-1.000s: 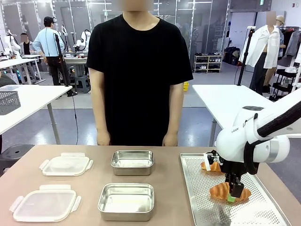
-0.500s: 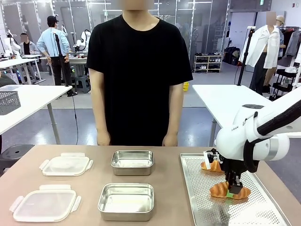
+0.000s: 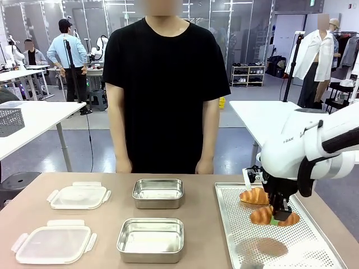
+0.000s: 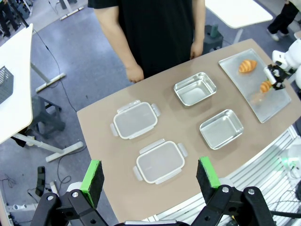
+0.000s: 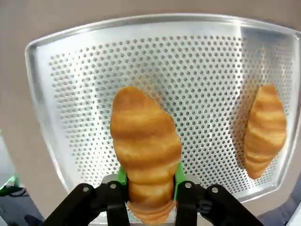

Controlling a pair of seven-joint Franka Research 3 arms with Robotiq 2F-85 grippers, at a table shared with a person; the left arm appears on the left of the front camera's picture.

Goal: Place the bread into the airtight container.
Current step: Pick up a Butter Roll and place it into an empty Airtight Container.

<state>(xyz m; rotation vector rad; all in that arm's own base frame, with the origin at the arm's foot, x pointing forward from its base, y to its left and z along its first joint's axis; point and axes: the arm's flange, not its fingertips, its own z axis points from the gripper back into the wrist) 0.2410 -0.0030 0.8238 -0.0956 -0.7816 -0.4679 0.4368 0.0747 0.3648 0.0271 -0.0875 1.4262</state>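
Observation:
The bread is two golden croissants. One croissant (image 3: pixel 268 216) (image 5: pixel 146 141) hangs a little above the perforated metal tray (image 3: pixel 305 249), with my right gripper (image 3: pixel 279 217) (image 5: pixel 149 181) shut on its middle. The other croissant (image 3: pixel 254 196) (image 5: pixel 265 129) lies on the tray (image 5: pixel 211 70) behind it. Two open steel containers stand at the table's middle, a near one (image 3: pixel 150 240) and a far one (image 3: pixel 158 193). In the left wrist view my left gripper (image 4: pixel 149 175) hovers high over the table, open and empty, with both containers (image 4: pixel 221 128) (image 4: pixel 195 88) far below.
Two clear clip lids (image 3: pixel 78 197) (image 3: pixel 53 244) lie at the table's left. A person in a black shirt (image 3: pixel 165 84) stands at the far edge, hands hanging down. The tray takes up the right end of the table.
My right gripper has shut on the near croissant and raised it off the tray. Its shadow now falls on the tray below. The far croissant has not moved.

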